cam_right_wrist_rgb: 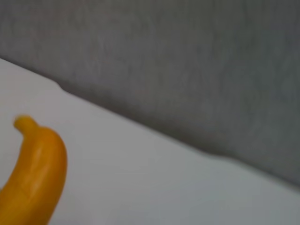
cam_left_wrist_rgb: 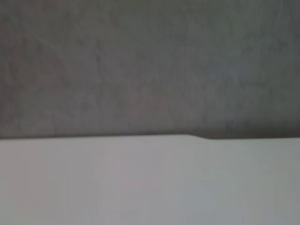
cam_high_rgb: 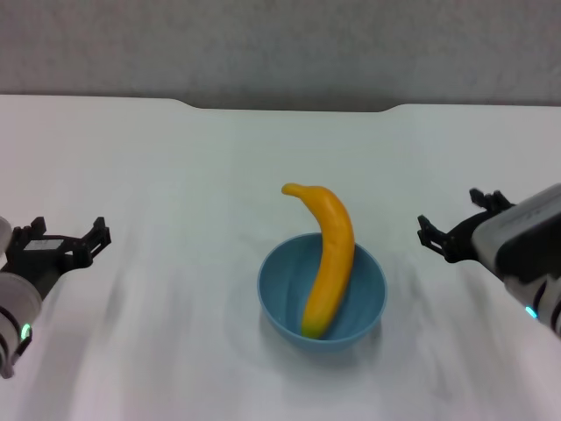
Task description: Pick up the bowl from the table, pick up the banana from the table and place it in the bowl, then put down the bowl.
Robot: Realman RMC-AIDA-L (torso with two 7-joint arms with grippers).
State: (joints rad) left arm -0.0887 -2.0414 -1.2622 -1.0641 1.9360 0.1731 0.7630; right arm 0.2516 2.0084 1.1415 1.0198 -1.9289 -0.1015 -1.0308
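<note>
The curved yellow-orange banana lies in the glossy light-blue bowl at table centre, long axis running twelve to six, between the empty, spread left gripper at nine and right gripper at three.

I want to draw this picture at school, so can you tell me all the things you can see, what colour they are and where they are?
bowl: one, light blue, standing on the table a little right of the middle, near the robot.
banana: one, yellow-orange, one end down inside the bowl, leaning over the far rim with its stem end sticking out past it.
table: one, white, filling most of the view, with a notch in its far edge.
wall: one, grey, behind the table.
left pincer: one, black, open, holding nothing, over the table's left side.
right pincer: one, black, open, holding nothing, over the table's right side.
</note>
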